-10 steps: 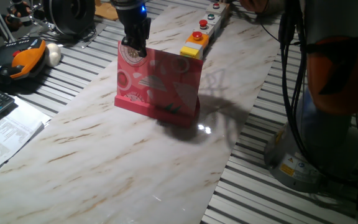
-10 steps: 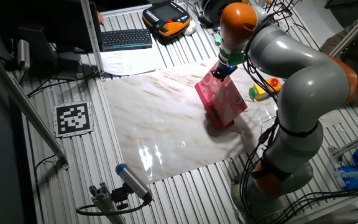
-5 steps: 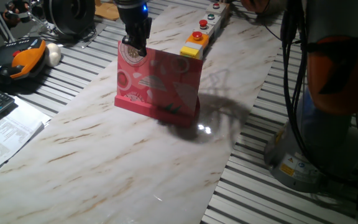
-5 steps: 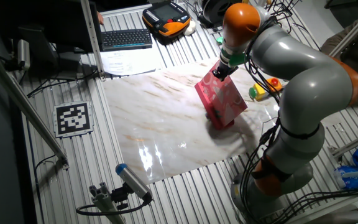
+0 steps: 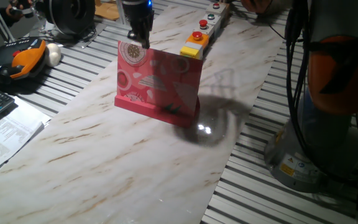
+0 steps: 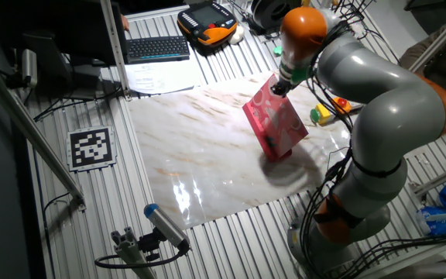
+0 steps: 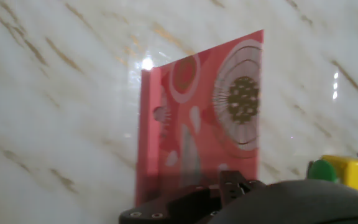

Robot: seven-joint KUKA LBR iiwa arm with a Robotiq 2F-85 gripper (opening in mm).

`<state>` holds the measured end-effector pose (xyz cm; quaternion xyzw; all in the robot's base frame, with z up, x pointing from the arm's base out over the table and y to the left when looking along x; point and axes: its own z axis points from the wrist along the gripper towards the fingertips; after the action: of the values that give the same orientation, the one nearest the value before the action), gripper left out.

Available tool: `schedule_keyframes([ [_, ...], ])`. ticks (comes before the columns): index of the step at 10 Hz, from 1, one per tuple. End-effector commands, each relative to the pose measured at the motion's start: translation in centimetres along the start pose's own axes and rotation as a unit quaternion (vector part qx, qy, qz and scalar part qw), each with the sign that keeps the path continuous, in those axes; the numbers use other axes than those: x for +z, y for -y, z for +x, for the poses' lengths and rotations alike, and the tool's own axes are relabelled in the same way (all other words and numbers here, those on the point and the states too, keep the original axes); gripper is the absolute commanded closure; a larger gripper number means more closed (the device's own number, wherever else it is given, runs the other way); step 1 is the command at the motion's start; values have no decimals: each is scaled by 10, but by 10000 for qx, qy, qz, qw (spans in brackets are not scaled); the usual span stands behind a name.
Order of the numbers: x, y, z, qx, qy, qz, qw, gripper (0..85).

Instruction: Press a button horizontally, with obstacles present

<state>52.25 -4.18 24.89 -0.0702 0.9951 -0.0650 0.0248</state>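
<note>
Hand view alone shows the pink board (image 7: pixel 210 118) from close up.

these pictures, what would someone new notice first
The eye goes first to the upright pink board printed with circles and umbrellas, standing in the middle of the marble tabletop. Right above its top edge hangs the gripper of the big grey and orange arm. Just behind the board sits the yellow box with the red button, at the end of a grey strip.

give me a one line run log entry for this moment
gripper: above pink board top corner | button: behind board, unpressed | board: upright | fingers: shut, empty
</note>
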Motion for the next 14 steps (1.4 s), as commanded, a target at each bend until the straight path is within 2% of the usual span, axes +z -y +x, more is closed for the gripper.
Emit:
schedule_keyframes([
  [1,2,32,0,-89,-1,-28,10000,850],
  [2,3,50,-2,-204,-8,-29,9998,850],
  [3,5,66,-4,-358,-71,-24,9993,850],
  [4,10,80,-6,-476,-88,26,9988,850],
  [6,20,98,-10,-512,-102,-24,9986,850],
  [9,24,96,-16,-404,-107,-39,9991,850],
  [10,23,93,-18,-457,-162,-81,9988,850],
  [11,23,93,-18,-452,-150,-188,9987,850],
  [12,23,93,-18,-359,-153,-225,9990,850],
  [13,23,93,-18,-225,-173,-117,9995,850],
  [14,23,93,-18,-24,-206,-172,9996,850],
])
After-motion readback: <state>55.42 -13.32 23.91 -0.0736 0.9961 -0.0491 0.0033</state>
